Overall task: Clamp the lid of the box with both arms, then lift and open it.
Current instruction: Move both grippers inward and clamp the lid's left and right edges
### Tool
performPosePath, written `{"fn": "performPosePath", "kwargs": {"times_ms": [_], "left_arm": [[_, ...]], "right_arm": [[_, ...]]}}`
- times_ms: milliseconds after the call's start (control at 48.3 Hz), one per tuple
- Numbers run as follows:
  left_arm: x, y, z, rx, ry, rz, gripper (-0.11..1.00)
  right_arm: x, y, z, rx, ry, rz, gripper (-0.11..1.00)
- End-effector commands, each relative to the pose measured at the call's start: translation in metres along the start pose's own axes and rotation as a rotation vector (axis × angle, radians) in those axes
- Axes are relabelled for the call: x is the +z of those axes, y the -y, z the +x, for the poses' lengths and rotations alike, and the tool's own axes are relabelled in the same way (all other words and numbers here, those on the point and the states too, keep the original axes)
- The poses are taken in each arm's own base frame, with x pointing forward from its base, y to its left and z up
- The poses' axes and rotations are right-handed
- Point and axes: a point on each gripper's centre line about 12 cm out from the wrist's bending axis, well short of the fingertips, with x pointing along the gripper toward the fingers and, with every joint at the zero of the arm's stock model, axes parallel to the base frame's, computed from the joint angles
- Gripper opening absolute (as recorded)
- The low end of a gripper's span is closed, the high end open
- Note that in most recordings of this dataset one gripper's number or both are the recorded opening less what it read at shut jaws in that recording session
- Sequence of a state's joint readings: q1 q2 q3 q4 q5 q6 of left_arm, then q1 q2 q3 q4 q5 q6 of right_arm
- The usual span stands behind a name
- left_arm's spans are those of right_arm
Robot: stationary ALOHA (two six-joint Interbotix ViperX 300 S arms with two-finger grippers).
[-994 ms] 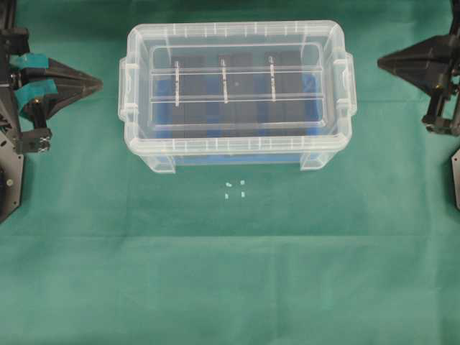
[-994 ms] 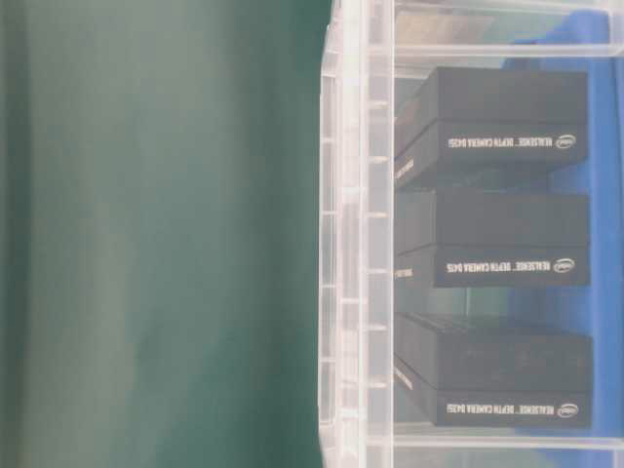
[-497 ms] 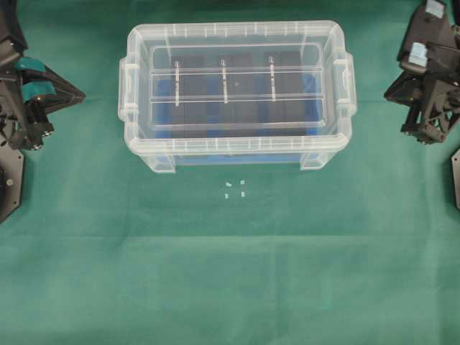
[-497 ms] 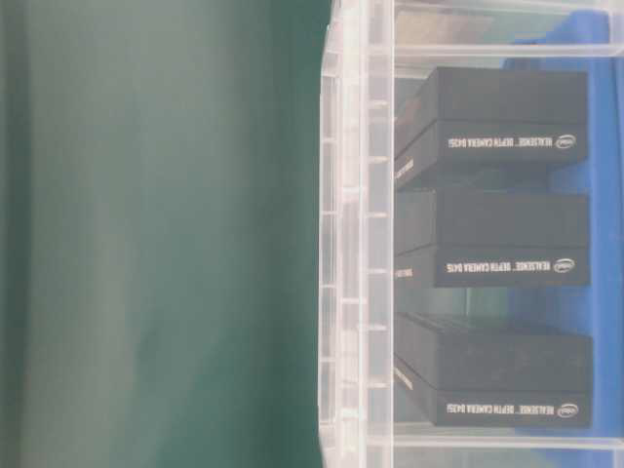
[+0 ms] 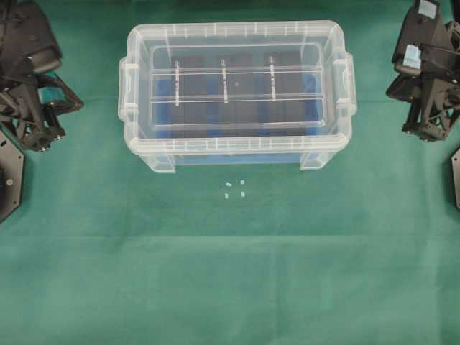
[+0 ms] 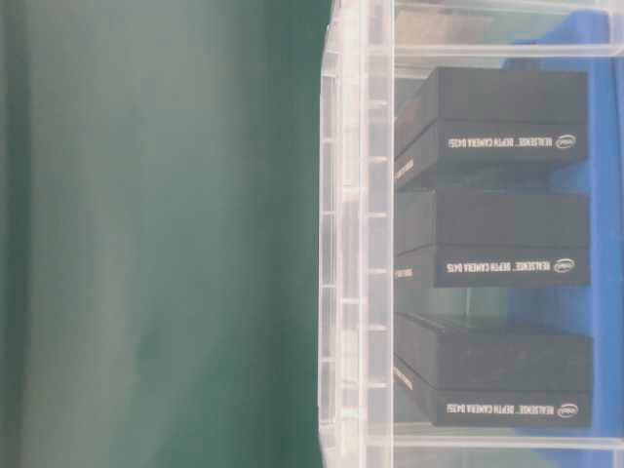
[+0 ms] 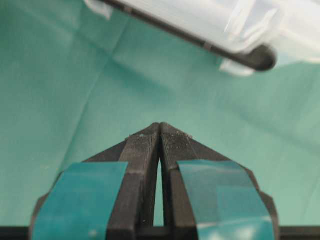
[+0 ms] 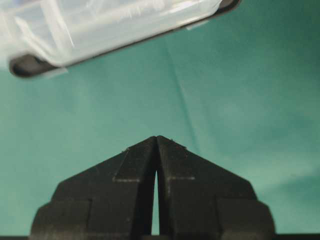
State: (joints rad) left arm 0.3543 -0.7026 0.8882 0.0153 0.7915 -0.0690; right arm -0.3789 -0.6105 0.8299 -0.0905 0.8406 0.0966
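Observation:
The clear lid (image 5: pixel 236 44) sits closed on the clear box (image 5: pixel 237 152), which stands at the top middle of the green cloth. Through the plastic I see three black boxes (image 5: pixel 233 93) on a blue liner. My left gripper (image 5: pixel 79 105), with teal tape, is shut and empty above the cloth well left of the box. My right gripper (image 5: pixel 389 90) is shut and empty, a short way off the box's right end. The left gripper (image 7: pixel 160 126) and the right gripper (image 8: pixel 156 138) have their tips pressed together, with a corner of the box (image 7: pixel 240 25) (image 8: pixel 100 25) ahead of them. The lid's rim (image 6: pixel 351 244) shows up close.
Several small white bits (image 5: pixel 235 189) lie on the cloth just in front of the box. Black arm bases sit at the left edge (image 5: pixel 8 180) and the right edge (image 5: pixel 456 176). Green cloth (image 5: pixel 230 273) covers the whole table.
Both arms have come down and tipped downward. The left gripper's tip drew back left and toward the front; the right tip shifted a little toward the front. Both stayed shut. The box has not moved.

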Motion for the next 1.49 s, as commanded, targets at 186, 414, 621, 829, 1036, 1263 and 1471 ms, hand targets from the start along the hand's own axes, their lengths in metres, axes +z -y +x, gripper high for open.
{"fn": "performPosePath", "kwargs": {"times_ms": [186,414,621,829,1036,1263,1471], "left_arm": [[0.011,0.005,-0.001,-0.008,-0.043,0.158,0.01],[0.010,0.004,-0.001,-0.007,-0.093,0.161,0.01],[0.012,0.005,-0.001,-0.007,-0.096,0.161,0.01],[0.022,0.006,0.009,-0.008,-0.126,0.166,0.01],[0.044,0.007,0.022,-0.006,-0.152,0.173,0.01],[0.066,0.009,0.034,-0.007,-0.162,0.205,0.01],[0.080,0.010,0.045,-0.012,-0.173,0.242,0.01]], "right_arm": [[0.006,0.000,-0.002,-0.023,-0.033,-0.153,0.00],[0.007,0.000,0.002,-0.022,-0.062,-0.194,0.00],[0.009,0.000,0.002,-0.021,-0.061,-0.190,0.00],[0.013,-0.002,0.004,-0.017,-0.058,-0.192,0.00],[0.027,-0.008,0.011,-0.007,-0.050,-0.220,0.00],[0.048,-0.018,0.020,0.006,-0.054,-0.250,0.00],[0.070,-0.027,0.031,0.016,-0.030,-0.284,0.00]]}}
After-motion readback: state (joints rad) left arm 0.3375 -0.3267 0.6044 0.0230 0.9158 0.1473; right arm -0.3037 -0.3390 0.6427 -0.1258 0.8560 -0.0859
